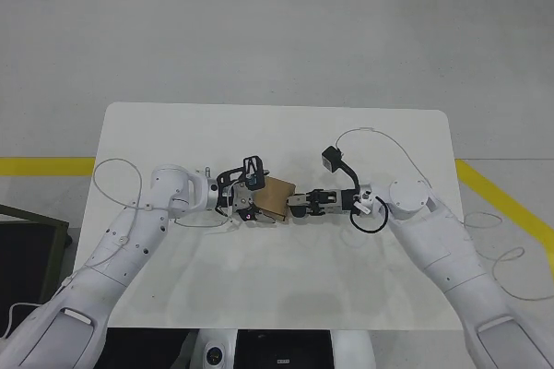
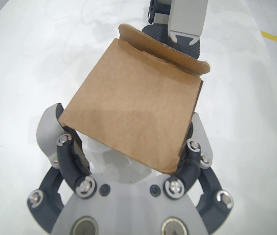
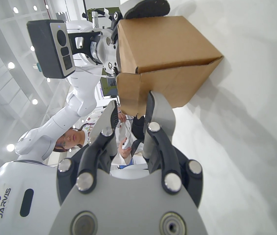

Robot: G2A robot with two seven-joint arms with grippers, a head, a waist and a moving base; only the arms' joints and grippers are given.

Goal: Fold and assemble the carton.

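The carton (image 1: 277,196) is held above the centre of the table (image 1: 166,129), its body squared up and one end flap (image 3: 128,91) not yet closed. The left gripper (image 2: 126,117), at 9 o'clock from it, has its fingers (image 2: 199,135) wide and clamped on both sides of the carton, I think to keep it steady. The right gripper (image 3: 133,100), at 3 o'clock, has its fingers narrow, with a gap around the flap's edge, probably to fold the flap in.
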